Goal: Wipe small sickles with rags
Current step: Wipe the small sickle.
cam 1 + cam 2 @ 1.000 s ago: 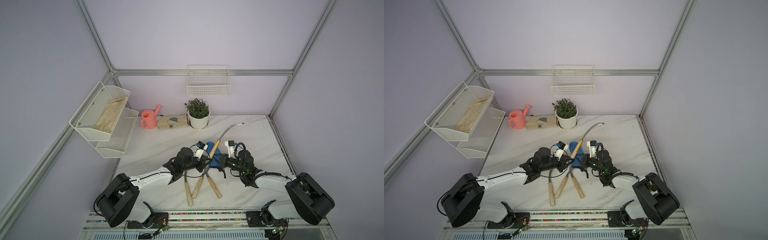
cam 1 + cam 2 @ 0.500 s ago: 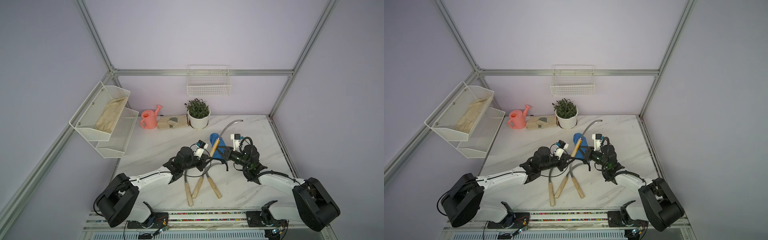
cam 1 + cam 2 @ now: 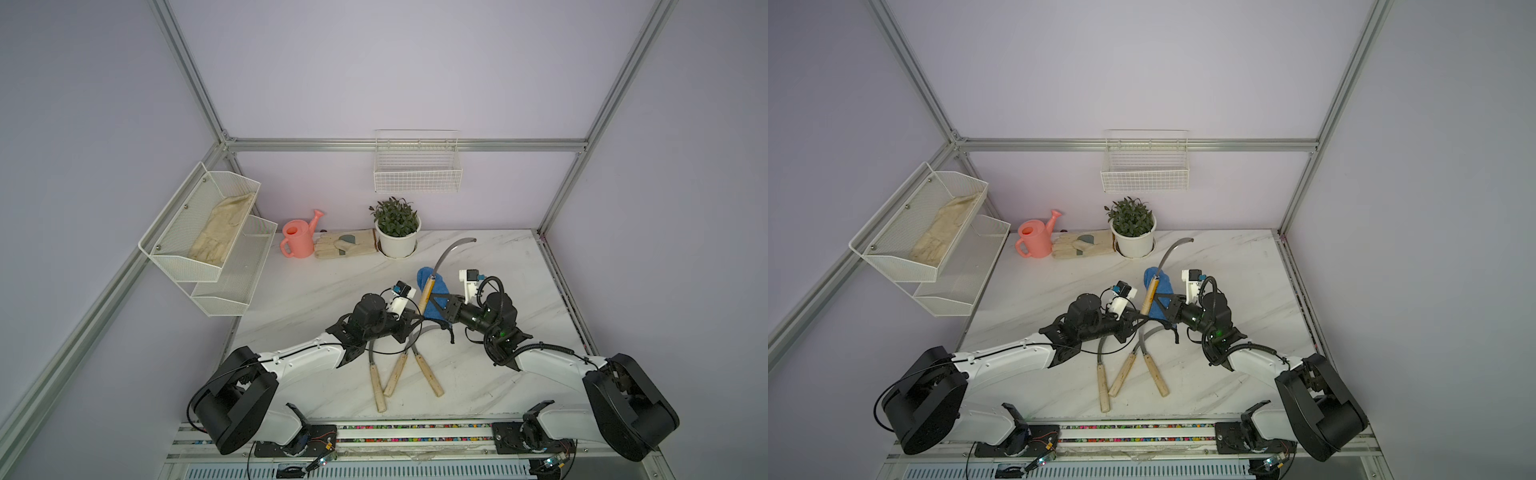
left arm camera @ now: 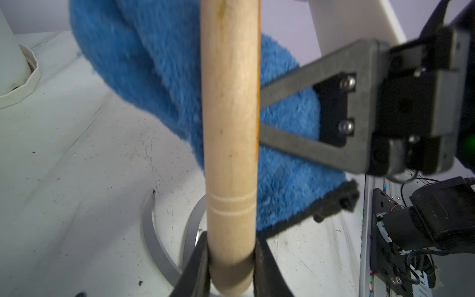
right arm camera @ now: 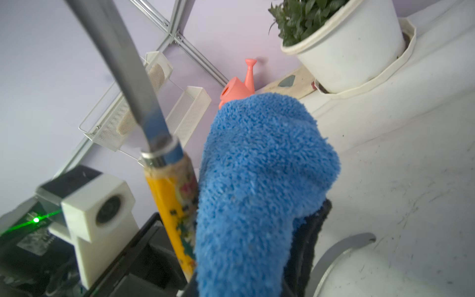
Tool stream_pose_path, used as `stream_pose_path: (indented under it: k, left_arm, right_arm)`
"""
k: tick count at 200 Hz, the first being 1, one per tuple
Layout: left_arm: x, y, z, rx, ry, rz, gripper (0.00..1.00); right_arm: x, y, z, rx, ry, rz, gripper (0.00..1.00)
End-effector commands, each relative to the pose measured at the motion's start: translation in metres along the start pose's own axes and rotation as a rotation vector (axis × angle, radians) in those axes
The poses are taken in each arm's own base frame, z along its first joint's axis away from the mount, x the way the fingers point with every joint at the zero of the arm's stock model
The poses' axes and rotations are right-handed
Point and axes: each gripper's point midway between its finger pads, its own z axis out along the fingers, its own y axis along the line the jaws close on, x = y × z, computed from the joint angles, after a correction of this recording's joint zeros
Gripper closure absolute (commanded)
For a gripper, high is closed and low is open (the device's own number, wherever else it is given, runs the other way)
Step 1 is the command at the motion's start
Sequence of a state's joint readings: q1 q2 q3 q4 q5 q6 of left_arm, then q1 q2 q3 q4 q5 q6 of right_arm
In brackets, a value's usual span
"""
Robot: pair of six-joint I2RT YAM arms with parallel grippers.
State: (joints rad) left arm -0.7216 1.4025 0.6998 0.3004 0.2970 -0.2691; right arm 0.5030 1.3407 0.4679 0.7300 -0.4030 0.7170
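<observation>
In both top views your left gripper (image 3: pixel 417 319) is clamped tight on the butt end of the raised sickle (image 3: pixel 427 291). It stands tilted above the middle of the surface (image 3: pixel 332 291), blade arching toward the back wall. Your right gripper (image 3: pixel 434 306) is closed on the blue rag (image 3: pixel 441 286), held up just behind the upper handle. The three other sickles (image 3: pixel 397 374) lie fanned near the front edge, their blades partly under the arms. The surface is white with grey marbling. Along its back stand a pink watering can (image 3: pixel 299 241), beige work gloves (image 3: pixel 345 247) and a potted plant (image 3: pixel 397 243). The walls are lilac within an aluminium frame and carry a wire basket (image 3: pixel 417 178) and a two-tier mesh shelf (image 3: pixel 183 262), with a beige glove (image 3: pixel 220 232) in its upper tier. In the left wrist view both fingers (image 4: pixel 195 272) pinch the pale handle below two scored rings. The black-trimmed rag hangs behind it, and the surface shows dark specks and fine scratches. In the right wrist view a yellow label (image 5: pixel 174 205) wraps the handle below the metal ferrule. Its coloured print is too blurred to read. The rag sits against or just beside that label; contact cannot be confirmed.
</observation>
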Motion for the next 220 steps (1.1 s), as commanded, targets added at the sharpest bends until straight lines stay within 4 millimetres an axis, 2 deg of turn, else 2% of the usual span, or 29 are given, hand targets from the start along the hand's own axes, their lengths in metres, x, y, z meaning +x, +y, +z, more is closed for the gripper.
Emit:
stream_pose_path:
  k: [1,18,39,56,99,121,136,159,192,220]
  left_arm:
    - [-0.023,-0.003,-0.002,-0.008,-0.054,0.025,1.0]
    - [-0.023,-0.001,-0.003,-0.018,-0.055,0.027,1.0]
    - [-0.023,-0.001,-0.003,-0.021,-0.054,0.027,1.0]
    - [-0.022,-0.001,-0.003,-0.02,-0.053,0.027,1.0]
    - [-0.022,0.0,-0.004,-0.029,-0.052,0.03,1.0]
    - [-0.023,0.0,-0.004,-0.028,-0.052,0.032,1.0]
    - [-0.024,0.0,-0.005,-0.029,-0.055,0.033,1.0]
    - [-0.024,0.002,-0.004,-0.04,-0.057,0.036,1.0]
    - [-0.023,0.013,-0.004,-0.102,-0.05,0.038,1.0]
    - [-0.023,0.025,-0.007,-0.18,-0.053,0.053,1.0]
  right_arm:
    - [0.018,0.023,0.005,-0.082,0.019,-0.054,1.0]
    - [0.023,0.024,0.006,-0.082,0.027,-0.05,1.0]
    - [0.016,0.023,0.006,-0.059,0.011,-0.064,1.0]
    - [0.0,0.031,0.004,-0.059,-0.019,-0.07,1.0]
    - [-0.058,0.038,-0.012,-0.064,-0.106,-0.067,1.0]
    - [-0.067,0.04,-0.013,-0.04,-0.113,-0.097,1.0]
    - [-0.062,0.036,-0.012,-0.037,-0.098,-0.085,1.0]
    - [-0.048,0.02,-0.012,0.01,-0.079,-0.062,1.0]
    - [-0.007,0.001,-0.007,0.059,-0.016,-0.031,1.0]
    - [0.024,-0.001,-0.003,0.059,0.032,-0.027,1.0]
